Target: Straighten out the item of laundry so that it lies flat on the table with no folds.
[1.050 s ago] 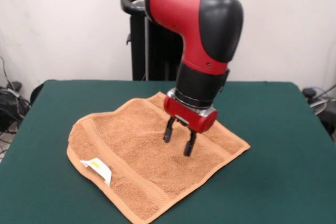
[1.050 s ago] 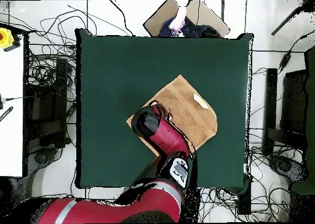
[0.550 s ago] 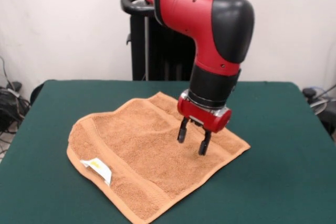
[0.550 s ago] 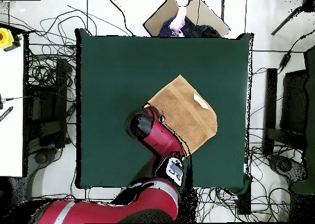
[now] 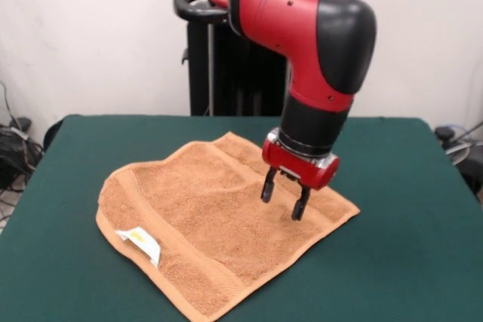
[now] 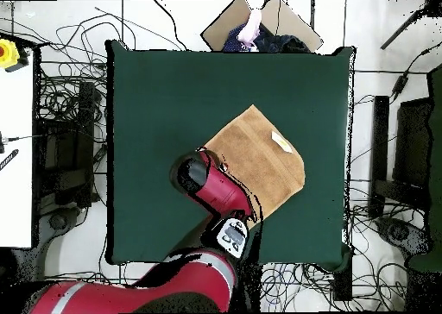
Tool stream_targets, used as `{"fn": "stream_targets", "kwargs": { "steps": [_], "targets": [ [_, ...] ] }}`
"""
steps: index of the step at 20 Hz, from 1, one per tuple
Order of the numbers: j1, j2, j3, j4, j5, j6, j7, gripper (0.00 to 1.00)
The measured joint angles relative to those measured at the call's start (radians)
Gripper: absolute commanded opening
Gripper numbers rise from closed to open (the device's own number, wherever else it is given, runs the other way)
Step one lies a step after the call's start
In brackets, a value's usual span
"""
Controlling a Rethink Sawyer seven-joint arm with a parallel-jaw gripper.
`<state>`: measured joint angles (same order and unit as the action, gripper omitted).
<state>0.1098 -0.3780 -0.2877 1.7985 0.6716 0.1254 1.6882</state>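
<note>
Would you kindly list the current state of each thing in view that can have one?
towel: spread on the table, mostly flat, left corner rounded and slightly raised, not gripped.
label: showing on the towel's left front edge.
gripper: open, empty, pointing down over the towel's right part.
table: bears the towel only.

gripper (image 5: 284, 201): fingers apart, over towel (image 5: 204, 224) | towel: rumpled, on table (image 5: 392, 246)
</note>
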Motion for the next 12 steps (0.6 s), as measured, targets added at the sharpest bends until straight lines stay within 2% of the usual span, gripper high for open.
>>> {"fn": "stream_targets", "kwargs": {
  "steps": [8, 12],
  "targets": [
    [-0.008, 0.028, -0.025, -0.036, 0.0, 0.039, 0.0, 1.0],
    [-0.043, 0.033, -0.019, -0.037, -0.009, 0.039, 0.0, 1.0]
  ]
}}
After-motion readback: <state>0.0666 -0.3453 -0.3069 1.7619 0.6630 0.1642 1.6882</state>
